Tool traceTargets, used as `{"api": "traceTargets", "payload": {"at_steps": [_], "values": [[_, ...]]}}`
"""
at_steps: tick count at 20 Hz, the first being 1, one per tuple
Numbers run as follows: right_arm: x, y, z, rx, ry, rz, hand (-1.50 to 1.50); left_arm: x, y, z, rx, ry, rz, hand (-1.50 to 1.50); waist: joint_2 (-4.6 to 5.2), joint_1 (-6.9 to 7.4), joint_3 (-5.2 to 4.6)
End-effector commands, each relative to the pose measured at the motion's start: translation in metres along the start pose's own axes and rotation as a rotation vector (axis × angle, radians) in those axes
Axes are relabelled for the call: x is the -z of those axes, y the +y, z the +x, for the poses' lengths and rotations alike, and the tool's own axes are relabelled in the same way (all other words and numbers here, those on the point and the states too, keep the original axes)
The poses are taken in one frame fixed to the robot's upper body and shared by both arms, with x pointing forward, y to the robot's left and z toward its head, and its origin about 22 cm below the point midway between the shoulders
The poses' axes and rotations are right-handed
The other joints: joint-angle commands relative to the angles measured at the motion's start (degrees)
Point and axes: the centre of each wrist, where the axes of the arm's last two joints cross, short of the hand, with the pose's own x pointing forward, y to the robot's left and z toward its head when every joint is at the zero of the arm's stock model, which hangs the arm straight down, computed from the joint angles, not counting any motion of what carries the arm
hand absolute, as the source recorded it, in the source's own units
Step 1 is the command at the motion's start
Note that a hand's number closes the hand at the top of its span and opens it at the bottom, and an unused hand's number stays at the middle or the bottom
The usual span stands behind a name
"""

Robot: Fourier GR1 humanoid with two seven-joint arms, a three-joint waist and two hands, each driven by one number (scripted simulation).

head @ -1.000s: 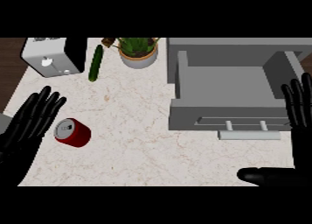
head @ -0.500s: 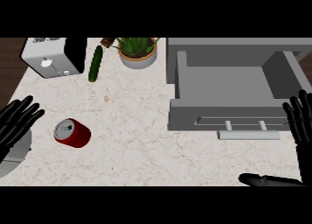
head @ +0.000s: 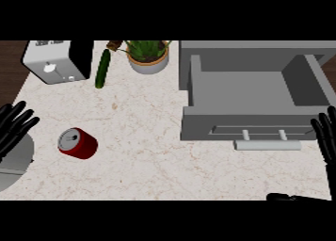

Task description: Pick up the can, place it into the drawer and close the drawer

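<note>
In the head view, our left hand [head: 9,134] had its fingers straight and spread apart, holding nothing. The red can [head: 78,144] sat on the counter [head: 142,162] just to the right of those fingers, a bit below their tips, and not touching them. We think the step was to reach for the can. To do it well, we should slide the fingers in beside the can and wrap them round its side without bumping it away. The can seemed to stand up with its silver top facing up, so its long way ran up and down. We were not fully sure. Our right hand [head: 332,139] had straight fingers too, holding nothing. The open drawer [head: 189,89] lay just left of those fingers, well away from the can.
</note>
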Motion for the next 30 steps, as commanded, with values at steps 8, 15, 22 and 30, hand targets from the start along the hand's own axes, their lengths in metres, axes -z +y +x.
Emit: {"api": "traceTargets", "payload": {"at_steps": [8, 15, 22, 30], "values": [[-0.002, -0.026, -0.013, -0.023, 0.0, 0.005, -1.5, 0.019, 0.005, -0.03, 0.014, 0.055, 0.016, -1.5, 0.04, -0.13, -0.01], [-0.003, -0.041, -0.017, -0.005, -0.011, -0.006, -1.5, 0.024, -0.004, -0.058, -0.007, 0.063, 0.01, -1.5, 0.05, -0.2, -0.01], [-0.004, -0.024, -0.024, -0.016, 0.008, 0.005, -1.5, 0.017, -0.006, -0.096, 0.012, 0.07, 0.06, -1.5, 0.05, -0.05, -0.02], [-0.007, -0.02, 0.002, -0.008, -0.001, 0.026, -1.5, 0.026, 0.037, -0.112, 0.029, 0.08, 0.086, -1.5, 0.05, -0.23, -0.03]]}}
